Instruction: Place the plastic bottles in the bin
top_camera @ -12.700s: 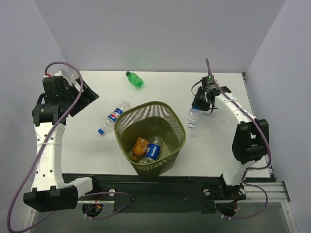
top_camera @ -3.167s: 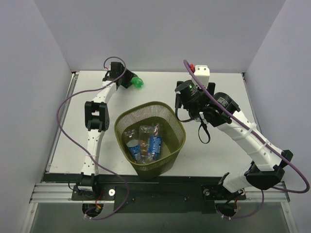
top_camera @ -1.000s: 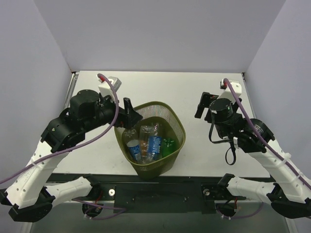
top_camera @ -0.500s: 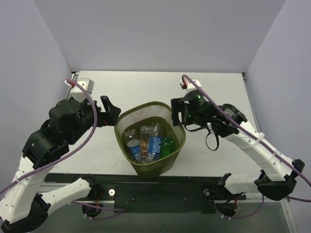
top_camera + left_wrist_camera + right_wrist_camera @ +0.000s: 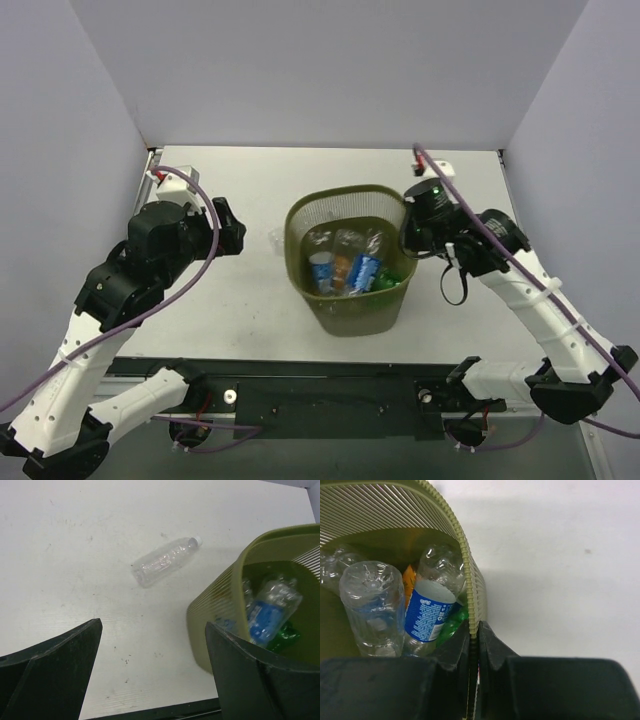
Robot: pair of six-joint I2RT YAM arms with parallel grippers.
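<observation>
The olive-green mesh bin (image 5: 345, 318) stands mid-table and holds several plastic bottles: a clear one with a blue Pepsi label (image 5: 362, 272), a green one (image 5: 388, 282) and an orange one (image 5: 342, 268). My right gripper (image 5: 408, 238) is shut on the bin's right rim (image 5: 465, 555); its fingers (image 5: 455, 652) pinch the mesh wall, with the Pepsi bottle (image 5: 430, 612) just inside. One clear, unlabelled bottle with a white cap (image 5: 162, 566) lies on its side on the table left of the bin (image 5: 275, 238). My left gripper (image 5: 235, 238) is open and empty above the table (image 5: 152, 630), near that bottle.
The bin's rim (image 5: 240, 580) fills the right of the left wrist view. The white table (image 5: 250, 180) ends in a black front edge (image 5: 320, 368). Grey walls close off the back and both sides.
My right gripper has shut on the bin's rim and the bin has shifted right and back. A clear bottle now shows on the table left of the bin. The left arm has drawn back slightly.
</observation>
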